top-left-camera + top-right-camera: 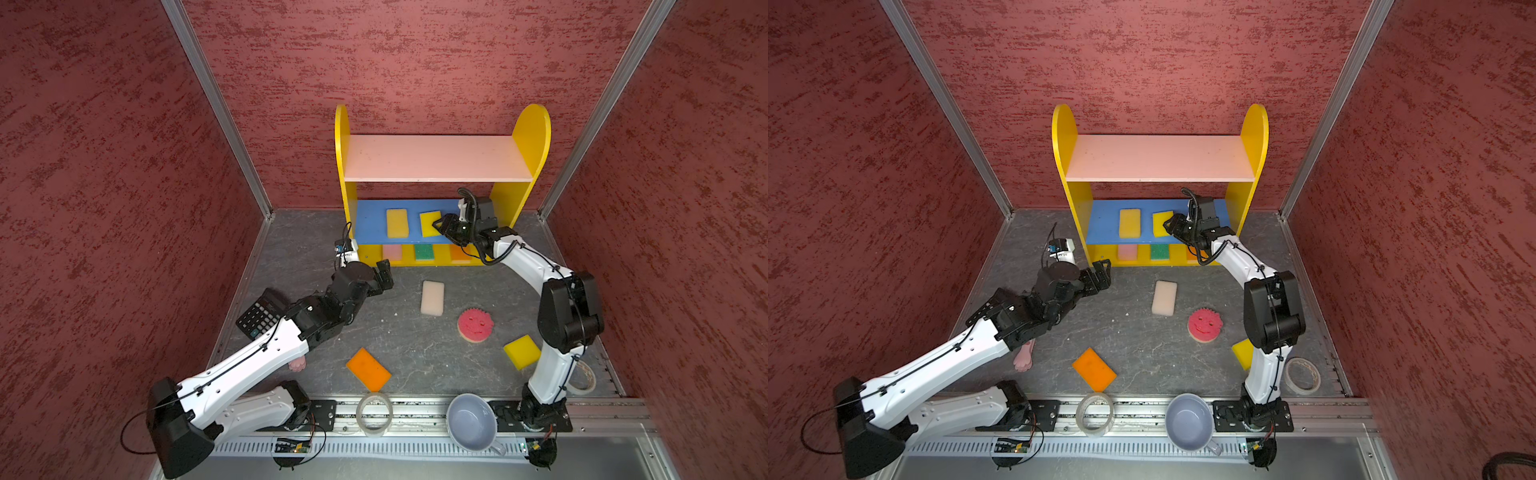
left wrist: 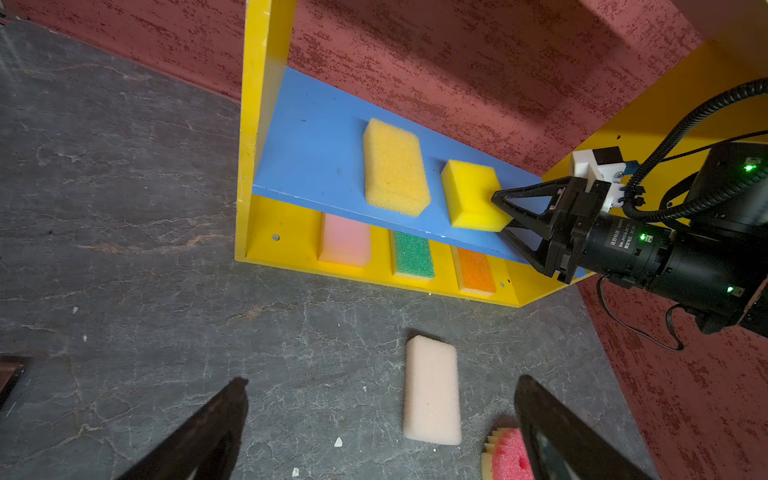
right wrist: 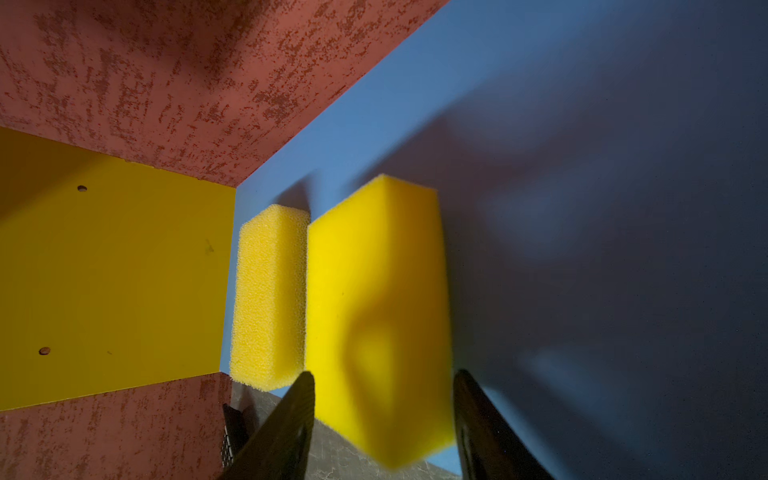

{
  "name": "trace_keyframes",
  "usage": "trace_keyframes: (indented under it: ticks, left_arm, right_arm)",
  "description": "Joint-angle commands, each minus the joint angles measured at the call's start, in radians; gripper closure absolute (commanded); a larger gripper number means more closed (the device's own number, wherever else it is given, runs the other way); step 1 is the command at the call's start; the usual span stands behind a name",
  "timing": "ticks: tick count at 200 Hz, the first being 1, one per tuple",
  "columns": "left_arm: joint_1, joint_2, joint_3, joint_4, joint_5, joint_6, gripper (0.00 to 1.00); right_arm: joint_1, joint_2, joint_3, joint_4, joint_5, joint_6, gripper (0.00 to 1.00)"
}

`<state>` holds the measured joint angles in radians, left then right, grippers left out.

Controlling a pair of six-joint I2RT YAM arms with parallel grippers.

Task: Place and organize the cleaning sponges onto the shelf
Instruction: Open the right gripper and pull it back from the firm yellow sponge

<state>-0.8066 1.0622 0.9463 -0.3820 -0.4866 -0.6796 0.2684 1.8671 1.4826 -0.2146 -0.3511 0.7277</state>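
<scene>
The shelf (image 1: 436, 158) stands at the back wall. On its blue board lie a coarse yellow sponge (image 1: 397, 223) and a smooth yellow sponge (image 1: 429, 222). My right gripper (image 3: 383, 374) straddles the smooth one's near end, jaws open, a dent still in the foam (image 3: 374, 291). Pink (image 1: 392, 251), green (image 1: 424, 252) and orange (image 1: 459, 252) sponges sit on the yellow base. On the table lie a white sponge (image 1: 432, 297), a red smiley sponge (image 1: 475, 324), a yellow sponge (image 1: 521, 351) and an orange sponge (image 1: 368, 369). My left gripper (image 2: 382, 379) hovers open and empty left of the white one.
A black calculator (image 1: 262, 312) and a pink paw stick (image 1: 297, 365) lie under the left arm. A clear tape roll (image 1: 374, 414) and a grey cup (image 1: 471, 432) sit on the front rail. Another tape roll (image 1: 584, 376) lies by the right arm's base.
</scene>
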Motion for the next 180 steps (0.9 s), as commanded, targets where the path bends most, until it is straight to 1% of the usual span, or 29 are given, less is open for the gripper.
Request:
trace_keyframes:
  ticks: [1, 46, 72, 97, 112, 142, 166, 180]
  left_arm:
    - [0.007, -0.002, -0.009, 0.01, 0.009, -0.007, 0.01]
    - [0.007, -0.002, -0.004, 0.006, 0.01, -0.008, 0.01]
    - [0.01, -0.002, -0.002, -0.003, 0.015, -0.009, 0.0]
    - [0.009, 0.002, 0.002, -0.031, 0.023, -0.01, 0.0]
    - [0.01, 0.008, 0.008, -0.064, 0.032, -0.013, 0.0]
    - [0.008, 0.025, 0.02, -0.13, 0.053, -0.024, 0.01]
    - [0.004, 0.052, 0.016, -0.138, 0.092, -0.029, 0.04]
    - [0.0, 0.085, 0.008, -0.117, 0.135, -0.027, 0.05]
  right_arm:
    - [-0.003, 0.01, 0.008, -0.006, 0.029, -0.001, 0.42]
    - [-0.005, -0.009, 0.011, -0.025, 0.08, -0.017, 0.28]
    - [-0.008, -0.028, 0.02, -0.044, 0.109, -0.041, 0.25]
    - [-0.009, -0.083, -0.005, -0.057, 0.129, -0.07, 0.25]
    - [-0.01, -0.14, -0.044, -0.059, 0.145, -0.092, 0.25]
    - [-0.01, -0.288, -0.187, -0.046, 0.176, -0.142, 0.26]
    - [-0.009, -0.404, -0.306, -0.043, 0.18, -0.168, 0.27]
    - [-0.008, -0.469, -0.372, -0.041, 0.174, -0.177, 0.28]
